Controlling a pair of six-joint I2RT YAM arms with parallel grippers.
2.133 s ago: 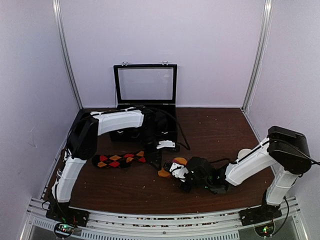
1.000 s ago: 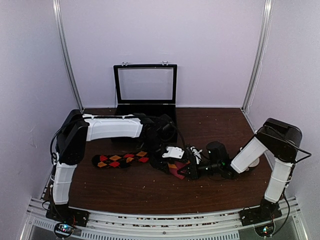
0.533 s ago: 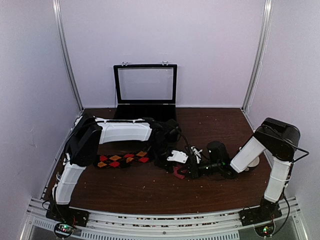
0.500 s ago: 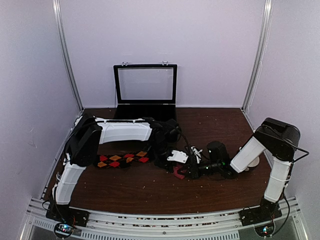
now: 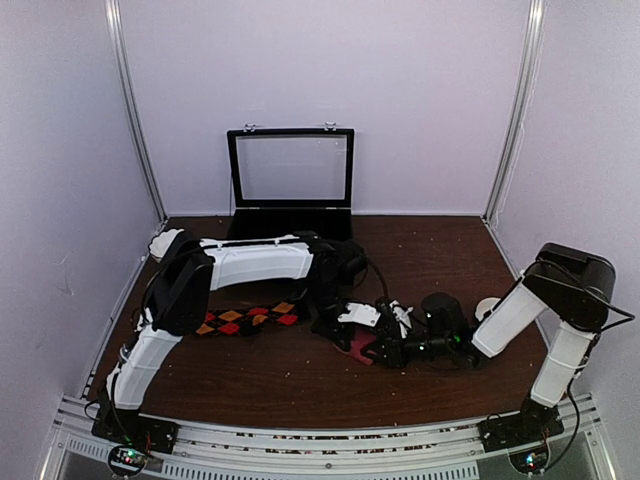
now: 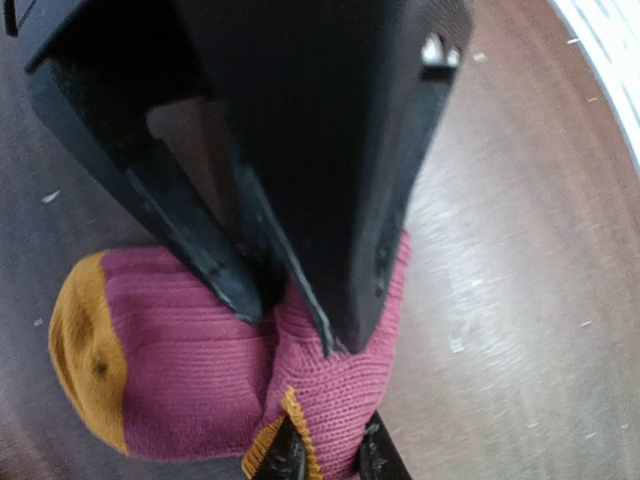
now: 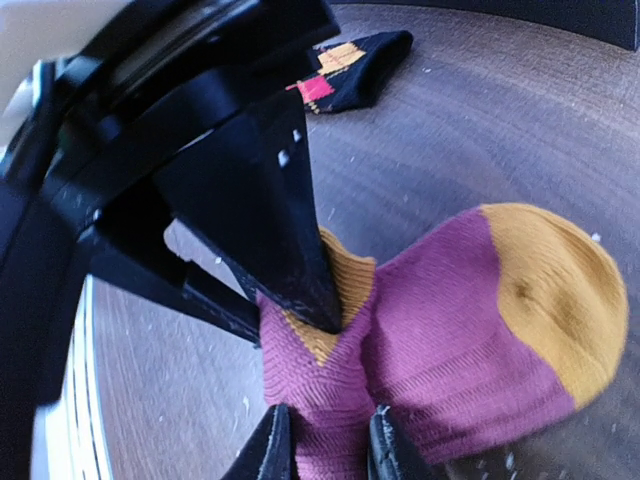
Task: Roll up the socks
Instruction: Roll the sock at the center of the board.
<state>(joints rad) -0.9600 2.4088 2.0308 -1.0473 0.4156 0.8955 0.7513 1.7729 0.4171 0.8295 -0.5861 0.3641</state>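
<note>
socks lie apart on the dark worktop [image 5: 430, 250]: the pink sock [image 5: 362, 348] sits bunched near the middle, a little toward 4 o'clock, and the argyle sock [image 5: 250, 318] lies flat at its 9 o'clock, stretched along the 9-to-3 line, clear of both grippers. the left gripper [image 6: 285, 315] bears on the pink sock from 12 o'clock, its jaws nearly together and pinching a raised fold of the ribbed fabric. the right gripper [image 7: 325, 450] meets the same fold from 3 o'clock in the overhead view; its jaws stand slightly apart astride the fold, fabric filling the gap and touching both fingers, but whether they squeeze it i cannot tell. the two sets of tips are just beside each other. in the left wrist view the orange toe points to 9 o'clock and rests on the wood. a black case [image 5: 292, 168] with its lid up stands at 12 o'clock, at the back of the worktop.
</note>
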